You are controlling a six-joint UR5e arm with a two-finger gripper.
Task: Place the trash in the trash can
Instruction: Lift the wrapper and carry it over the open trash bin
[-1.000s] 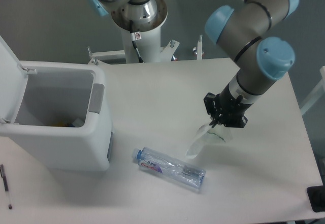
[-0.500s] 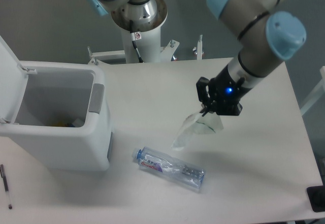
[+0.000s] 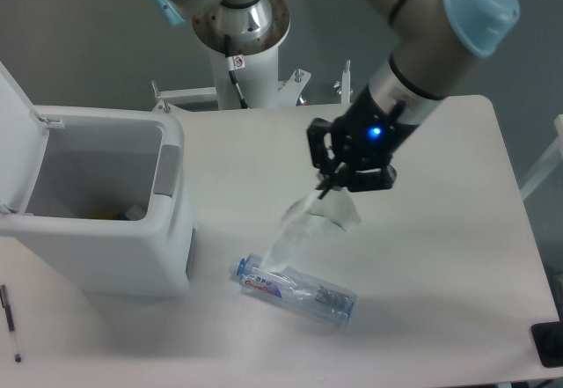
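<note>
My gripper (image 3: pixel 337 186) is shut on the crumpled white tissue (image 3: pixel 310 223), which hangs from it in the air, tilted down to the left above the table's middle. The crushed clear plastic bottle (image 3: pixel 296 289) with blue cap and blue-pink label lies on the table just below the tissue's lower end. The white trash can (image 3: pixel 172 230) stands at the left with its lid (image 3: pixel 12 142) open, well to the left of the gripper. Some small items show at its bottom.
A thin black pen (image 3: pixel 10 322) lies at the table's front left, next to the can. A black object (image 3: pixel 550 344) sits at the front right corner. The arm's base (image 3: pixel 239 32) stands behind the table's back edge.
The gripper has moved left and well up with the tissue in it, from the table's right part to above its middle. The bottle and the can have not moved.
</note>
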